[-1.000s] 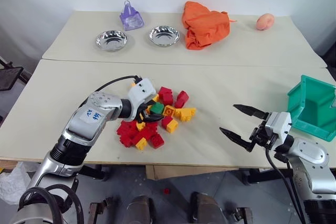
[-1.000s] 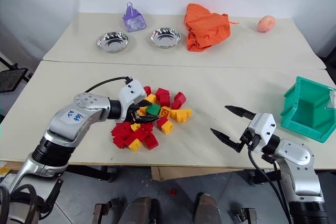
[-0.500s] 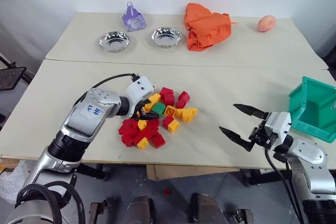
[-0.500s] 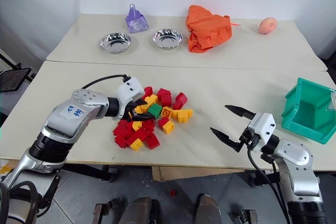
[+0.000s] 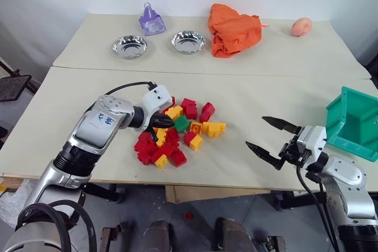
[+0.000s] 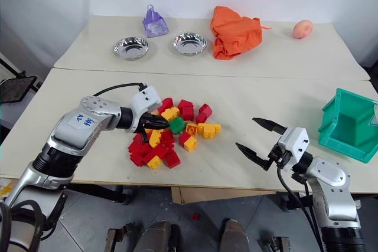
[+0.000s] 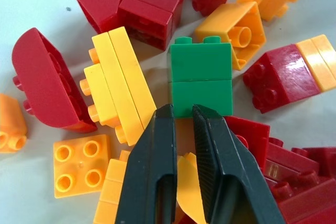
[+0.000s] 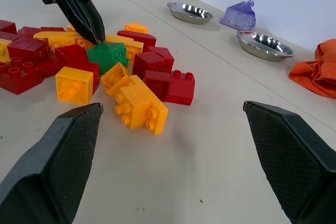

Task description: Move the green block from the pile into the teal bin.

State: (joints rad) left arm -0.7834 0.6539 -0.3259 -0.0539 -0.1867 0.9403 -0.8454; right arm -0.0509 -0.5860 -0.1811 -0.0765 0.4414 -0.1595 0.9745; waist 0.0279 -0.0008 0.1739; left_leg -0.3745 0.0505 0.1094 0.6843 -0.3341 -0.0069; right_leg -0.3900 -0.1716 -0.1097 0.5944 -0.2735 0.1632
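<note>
Green block (image 7: 201,80): in the pile (image 5: 174,134), lying just past the left gripper (image 7: 181,115) tips, unheld. Left gripper: fingers nearly together, empty. Right gripper (image 5: 272,141): spread wide, empty, well apart from block, near teal bin (image 5: 354,123).

The green block (image 7: 201,80) sits hemmed in: yellow bricks (image 7: 118,85) on one side, a red brick (image 7: 278,80) on the other. Bare tabletop (image 5: 254,101) lies open between the pile (image 5: 174,131) and the teal bin (image 5: 354,125). Only the right gripper (image 5: 270,138) stands in that stretch.
</note>
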